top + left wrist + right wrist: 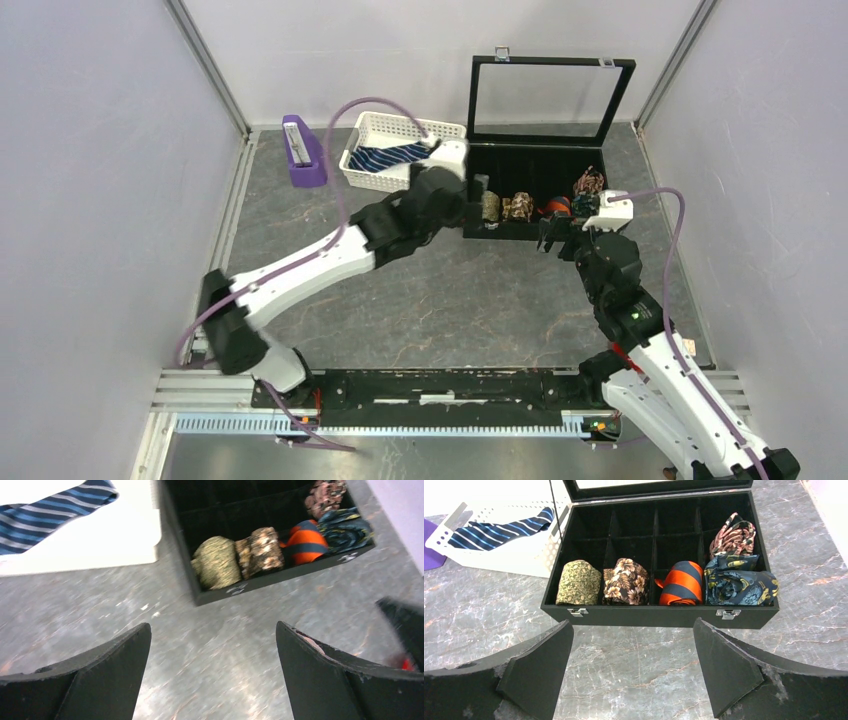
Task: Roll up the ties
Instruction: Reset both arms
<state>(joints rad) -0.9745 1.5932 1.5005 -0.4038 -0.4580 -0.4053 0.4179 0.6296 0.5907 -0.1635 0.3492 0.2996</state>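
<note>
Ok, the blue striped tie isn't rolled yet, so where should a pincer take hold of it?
Probably grip the striped tie at its end nearest the box, from above with the left pincer: that end rides up by the basket rim, while the rest lies flat and low inside.

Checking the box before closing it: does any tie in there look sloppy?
The pink patterned tie at the right of the black divided box, behind the front row, is a loose tangle, not a neat roll. The dark blue gold-flowered tie before it bulges too.
</note>
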